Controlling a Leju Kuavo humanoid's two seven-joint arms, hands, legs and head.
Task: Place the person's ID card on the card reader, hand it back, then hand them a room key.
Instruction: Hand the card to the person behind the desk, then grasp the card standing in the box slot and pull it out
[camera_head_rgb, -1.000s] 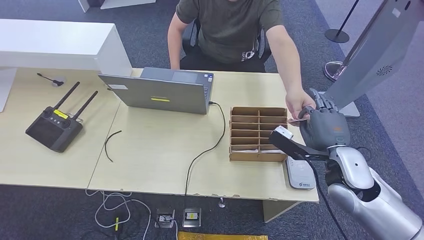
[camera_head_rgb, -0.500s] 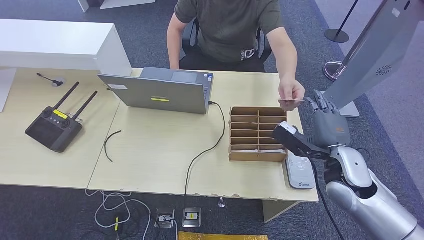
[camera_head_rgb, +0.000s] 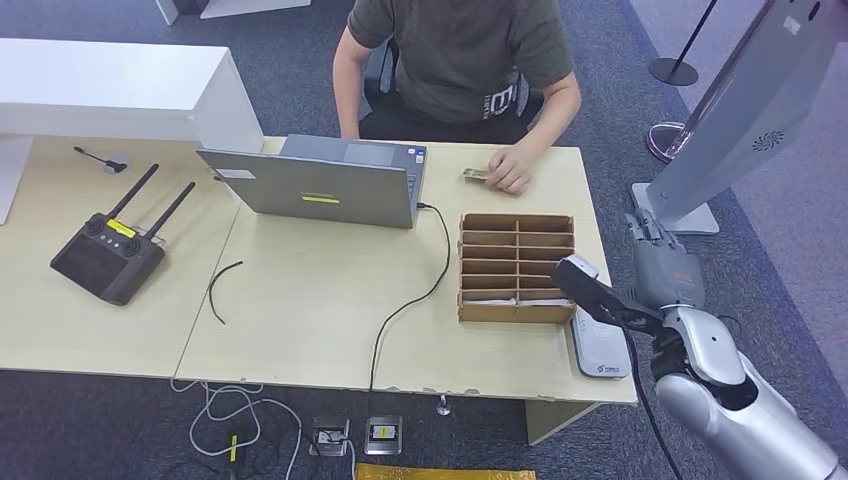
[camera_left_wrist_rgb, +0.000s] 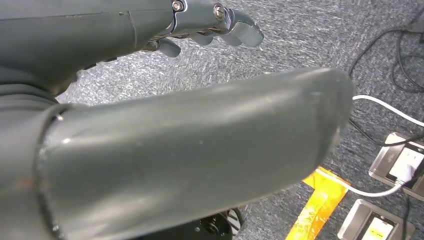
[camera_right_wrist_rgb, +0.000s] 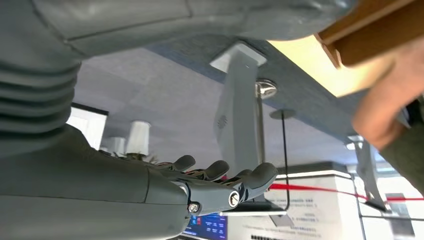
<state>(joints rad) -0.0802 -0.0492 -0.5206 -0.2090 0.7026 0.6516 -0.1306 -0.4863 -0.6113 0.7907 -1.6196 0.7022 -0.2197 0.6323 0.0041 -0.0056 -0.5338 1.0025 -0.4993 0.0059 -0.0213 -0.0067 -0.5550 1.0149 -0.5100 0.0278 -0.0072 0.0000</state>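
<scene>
The person's hand (camera_head_rgb: 512, 168) rests at the far edge of the table (camera_head_rgb: 310, 300), next to the laptop, with the ID card (camera_head_rgb: 474, 176) under its fingers. My right hand (camera_head_rgb: 665, 268) hovers off the table's right edge, fingers stretched out and empty; the right wrist view shows its fingers (camera_right_wrist_rgb: 220, 181) spread with nothing in them. The white card reader (camera_head_rgb: 598, 352) lies at the table's front right corner, just left of my right forearm, with no card on it. My left hand (camera_left_wrist_rgb: 190, 145) hangs over the carpet, holding nothing.
A cardboard divider box (camera_head_rgb: 515, 313) stands between the card reader and the laptop (camera_head_rgb: 320, 185). A black cable (camera_head_rgb: 405, 305) runs across the table's middle. A remote controller (camera_head_rgb: 108, 258) lies at the left. A tilted grey kiosk (camera_head_rgb: 745, 110) stands to the right.
The person took the ID card from my right hand and drew it back to the table's far edge. My right hand, now empty, pulled back and lowered slightly.
</scene>
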